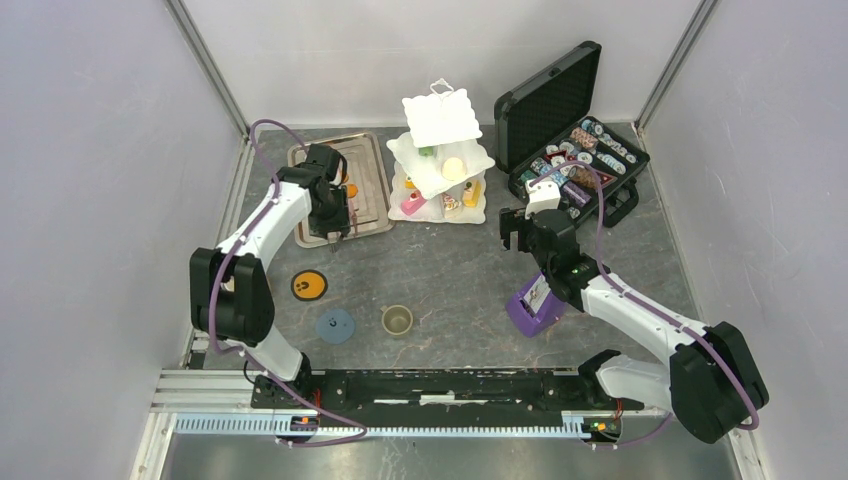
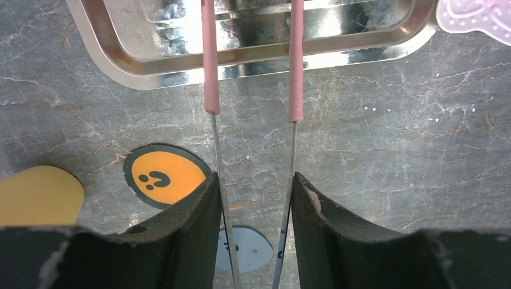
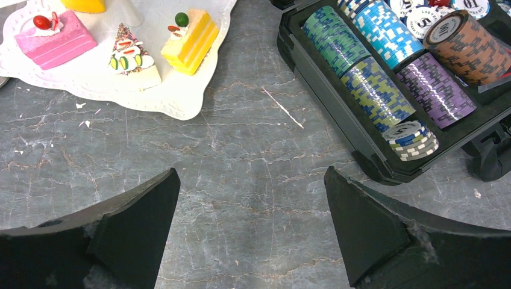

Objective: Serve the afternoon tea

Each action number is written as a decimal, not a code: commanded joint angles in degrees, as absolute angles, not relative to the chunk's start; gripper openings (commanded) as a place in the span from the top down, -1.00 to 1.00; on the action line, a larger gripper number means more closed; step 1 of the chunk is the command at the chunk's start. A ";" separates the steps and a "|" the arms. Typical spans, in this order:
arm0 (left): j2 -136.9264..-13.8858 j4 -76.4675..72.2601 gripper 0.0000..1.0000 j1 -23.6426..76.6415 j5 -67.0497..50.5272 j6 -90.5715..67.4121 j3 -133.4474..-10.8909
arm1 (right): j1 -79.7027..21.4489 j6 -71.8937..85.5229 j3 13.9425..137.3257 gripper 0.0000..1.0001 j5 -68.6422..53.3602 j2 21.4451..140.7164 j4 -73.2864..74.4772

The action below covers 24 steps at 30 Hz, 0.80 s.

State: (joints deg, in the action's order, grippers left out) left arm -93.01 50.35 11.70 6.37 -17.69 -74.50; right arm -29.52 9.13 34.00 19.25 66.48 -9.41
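Observation:
The white three-tier stand (image 1: 440,150) stands at the back middle with small pastries on its tiers. A pink cake (image 3: 57,39), a cream wedge (image 3: 132,63) and a yellow cake (image 3: 190,39) lie on its bottom tier (image 3: 175,102). My left gripper (image 2: 254,180) is part open around metal tongs (image 2: 211,90) with pink tips that reach over the front rim of a steel tray (image 2: 120,60). Their tips hold nothing. An orange pastry (image 1: 350,190) shows in the tray beside that gripper (image 1: 332,228). My right gripper (image 3: 250,180) hangs open over bare table between the stand and the chip case.
An orange coaster (image 1: 309,286), a blue coaster (image 1: 335,325) and an olive cup (image 1: 397,320) sit in front of the left arm. A yellow rounded thing (image 2: 36,195) shows at the lower left. The black chip case (image 1: 575,150) lies open at the back right. A purple card holder (image 1: 535,305) stands under the right arm.

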 commanded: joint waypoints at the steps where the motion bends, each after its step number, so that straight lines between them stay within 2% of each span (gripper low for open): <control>1: -93.66 48.56 0.03 11.93 5.84 -14.50 -77.15 | -29.71 9.40 35.60 -0.96 18.75 66.36 -11.22; 5: -93.28 50.28 -0.06 12.22 5.89 -14.16 -77.20 | -29.71 9.29 35.68 -0.96 19.32 65.94 -11.00; 11: -92.06 51.77 -0.06 12.47 6.43 -13.82 -76.74 | -29.71 9.54 35.62 -0.96 18.80 66.26 -11.34; 19: -93.60 51.85 0.21 12.74 7.68 -13.62 -77.51 | -29.71 9.50 35.60 -0.96 18.89 66.04 -11.15; 21: -92.53 52.35 0.33 12.74 8.44 -13.68 -78.32 | -29.71 9.44 35.68 -0.96 18.87 65.93 -11.12; 24: -88.36 52.05 0.38 12.74 10.03 -14.62 -79.20 | -29.71 9.49 35.77 -0.96 18.83 66.05 -11.04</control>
State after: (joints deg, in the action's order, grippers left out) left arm -93.27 52.14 12.51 7.20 -15.75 -75.61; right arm -29.52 9.17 34.00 19.03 66.48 -9.41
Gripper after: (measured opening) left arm 0.472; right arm 0.982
